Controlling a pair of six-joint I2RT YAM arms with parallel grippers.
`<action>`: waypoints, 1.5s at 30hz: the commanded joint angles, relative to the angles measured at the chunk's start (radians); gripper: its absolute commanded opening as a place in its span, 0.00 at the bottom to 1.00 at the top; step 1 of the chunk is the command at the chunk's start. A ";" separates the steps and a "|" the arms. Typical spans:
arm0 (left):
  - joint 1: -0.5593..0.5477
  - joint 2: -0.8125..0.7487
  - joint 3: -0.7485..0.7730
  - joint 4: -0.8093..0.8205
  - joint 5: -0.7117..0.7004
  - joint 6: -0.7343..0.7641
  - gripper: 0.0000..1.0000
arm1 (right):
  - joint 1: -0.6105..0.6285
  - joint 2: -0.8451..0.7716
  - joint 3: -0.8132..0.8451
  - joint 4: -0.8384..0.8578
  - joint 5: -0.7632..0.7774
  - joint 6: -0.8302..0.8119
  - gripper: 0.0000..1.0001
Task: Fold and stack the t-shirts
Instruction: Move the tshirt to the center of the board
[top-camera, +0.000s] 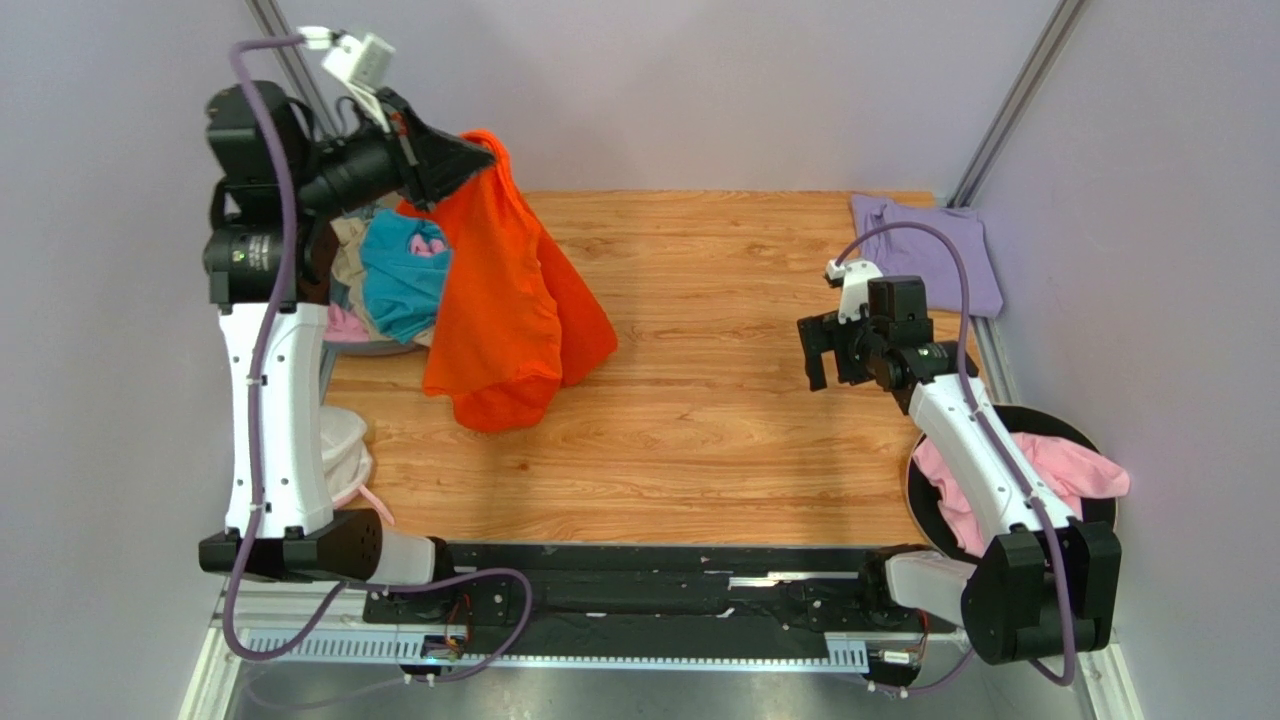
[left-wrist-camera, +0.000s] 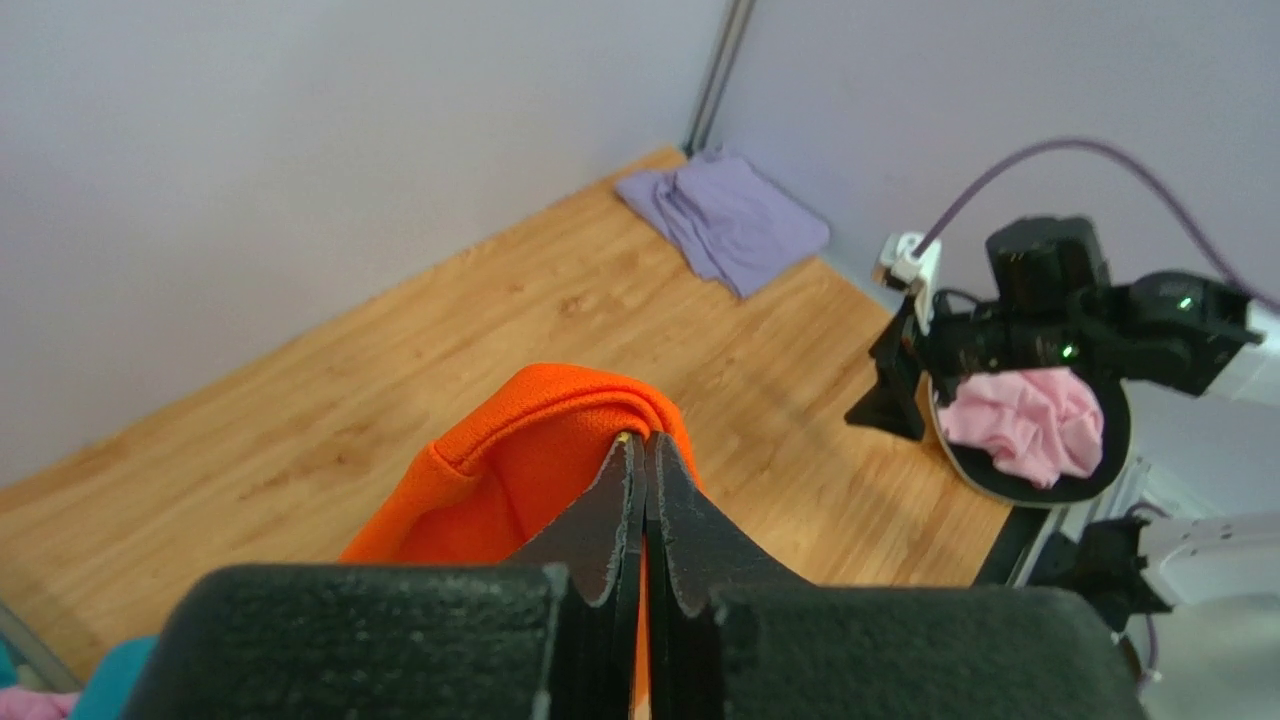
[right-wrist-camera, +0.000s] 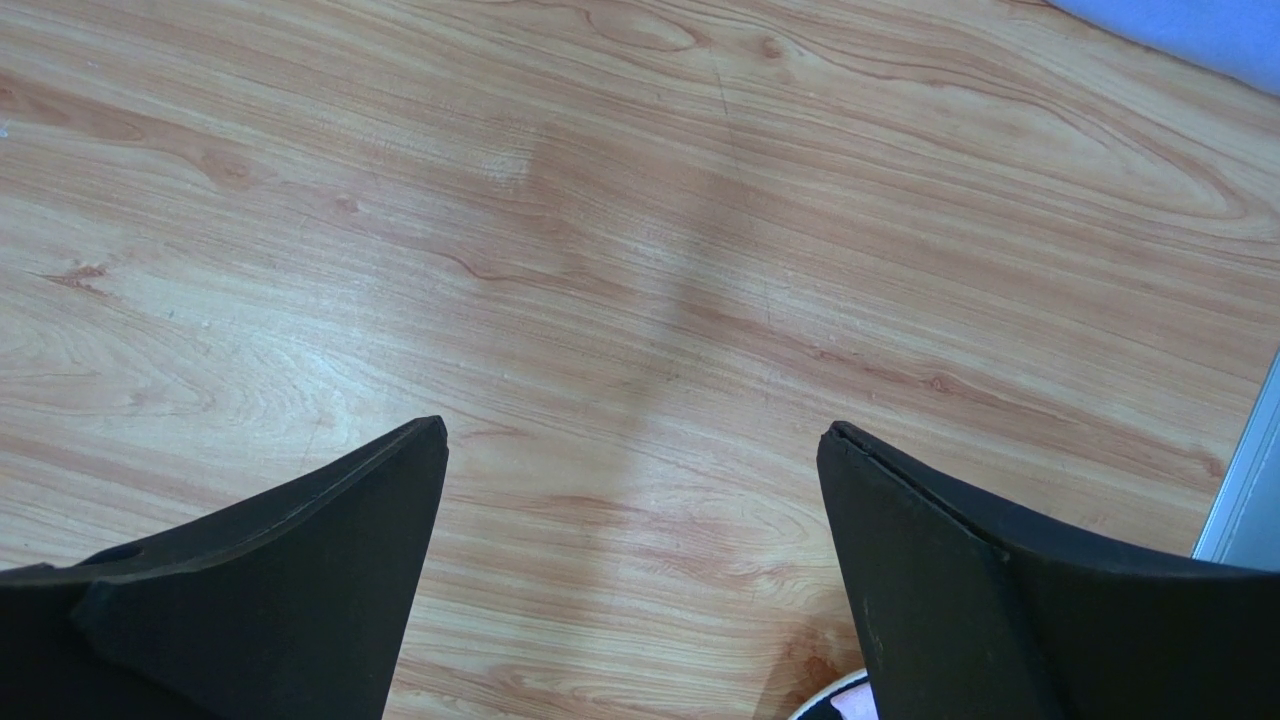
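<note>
Top external: left hand (top-camera: 433, 159) clenched on a top fold of the orange t-shirt (top-camera: 511, 308), raised high. Shirt hanging with its long axis downward from that pinch, its lower folds sagging toward the bench (top-camera: 721, 435). Well to the right of the shirt, right hand (top-camera: 821, 351) released, jaws wide, facing it across bare wood. Likely best placed to take the shirt's free right edge: right hand.

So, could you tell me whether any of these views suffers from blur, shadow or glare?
Top external view: evenly lit and sharp, no glare on the table. Left wrist view: the left end effector, shut on the orange t-shirt, is soft so close to the lens. Right wrist view: crisp wood grain, one faint shadow band running between the jaws of the open right end effector.
</note>
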 joint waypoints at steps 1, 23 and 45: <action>-0.111 0.001 -0.111 -0.089 -0.055 0.176 0.00 | 0.006 0.011 0.030 0.017 0.019 -0.014 1.00; -0.632 0.363 0.019 -0.248 -0.403 0.557 0.00 | 0.006 0.032 0.027 0.023 0.037 -0.020 1.00; -0.735 0.609 0.117 -0.112 -0.515 0.505 0.00 | 0.004 0.060 0.030 0.020 0.034 -0.017 1.00</action>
